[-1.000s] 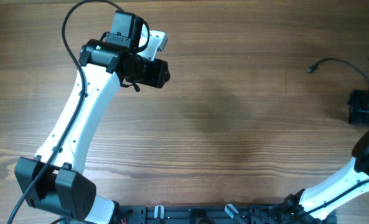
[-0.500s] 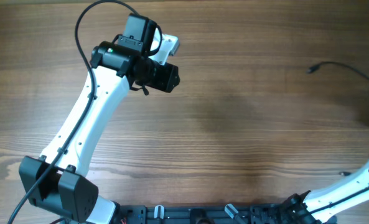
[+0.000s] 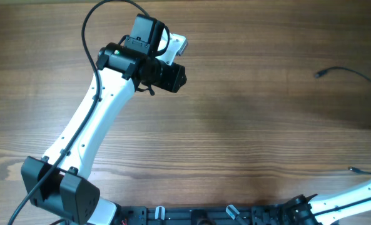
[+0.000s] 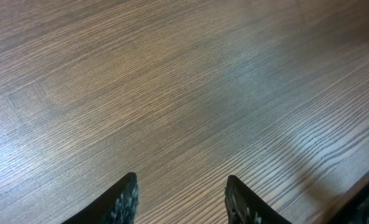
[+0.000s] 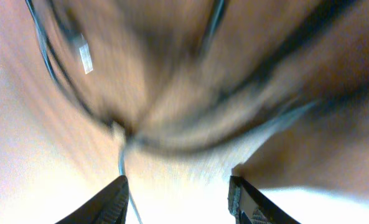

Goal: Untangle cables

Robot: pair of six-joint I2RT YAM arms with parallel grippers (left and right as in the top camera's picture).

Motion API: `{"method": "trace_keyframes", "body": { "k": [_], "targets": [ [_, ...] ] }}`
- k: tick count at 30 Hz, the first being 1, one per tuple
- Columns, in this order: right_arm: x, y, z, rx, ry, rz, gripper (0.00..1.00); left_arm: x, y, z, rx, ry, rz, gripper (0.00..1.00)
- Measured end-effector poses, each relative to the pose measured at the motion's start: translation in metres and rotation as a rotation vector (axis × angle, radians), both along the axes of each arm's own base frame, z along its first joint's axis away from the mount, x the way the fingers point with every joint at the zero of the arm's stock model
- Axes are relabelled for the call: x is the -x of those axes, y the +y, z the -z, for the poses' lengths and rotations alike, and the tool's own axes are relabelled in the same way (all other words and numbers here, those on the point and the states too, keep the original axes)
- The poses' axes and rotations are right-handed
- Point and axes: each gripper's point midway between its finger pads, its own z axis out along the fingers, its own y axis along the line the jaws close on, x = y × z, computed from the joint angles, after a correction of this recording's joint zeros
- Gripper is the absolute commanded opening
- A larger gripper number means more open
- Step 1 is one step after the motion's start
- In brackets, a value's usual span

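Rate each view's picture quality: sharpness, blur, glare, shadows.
Overhead: sharp and evenly lit, with a faint soft shadow on the table mid-frame. Left wrist: wood grain crisp, but the fingers of the left gripper are dark and slightly soft at the bottom edge. Right wrist: heavy motion blur smears the cables into streaks, white glare washes out the left and bottom, and only one plug end reads clearly.

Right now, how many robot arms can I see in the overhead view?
2. The left arm stretches from the lower left toward the upper middle. The right arm shows only partly at the lower right corner.
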Motion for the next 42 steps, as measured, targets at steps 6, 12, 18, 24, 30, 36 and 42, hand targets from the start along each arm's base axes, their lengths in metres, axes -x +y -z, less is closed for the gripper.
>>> {"method": "trace_keyframes", "body": {
  "k": [6,12,18,24,30,36,42],
  "targets": [
    [-0.054,0.062,0.0,0.01,-0.032,-0.221,0.5,0.008,-0.001,0.003,-0.013,0.027,0.009,0.46],
    [-0.081,0.086,-0.018,0.27,0.051,-0.423,1.0,0.008,-0.007,0.003,-0.028,0.0,0.033,0.44],
    [-0.089,0.15,-0.015,0.404,0.084,-0.821,1.0,-0.002,-0.011,-0.002,-0.018,-0.051,0.038,0.48],
    [-0.117,0.243,-0.032,0.487,-0.196,-1.24,1.0,-0.015,-0.019,-0.012,0.02,-0.116,0.044,0.47],
    [-0.153,0.259,-0.049,0.525,-0.278,-1.18,1.0,-0.015,-0.025,0.001,0.034,-0.075,0.06,0.47],
    [-0.156,0.239,-0.042,0.302,-0.132,-0.852,1.0,-0.015,-0.026,0.012,0.026,-0.042,0.063,0.47],
    [-0.155,0.215,-0.028,0.249,0.033,-0.575,1.0,-0.015,-0.027,0.012,0.029,-0.042,0.066,0.47]
  ]
}}
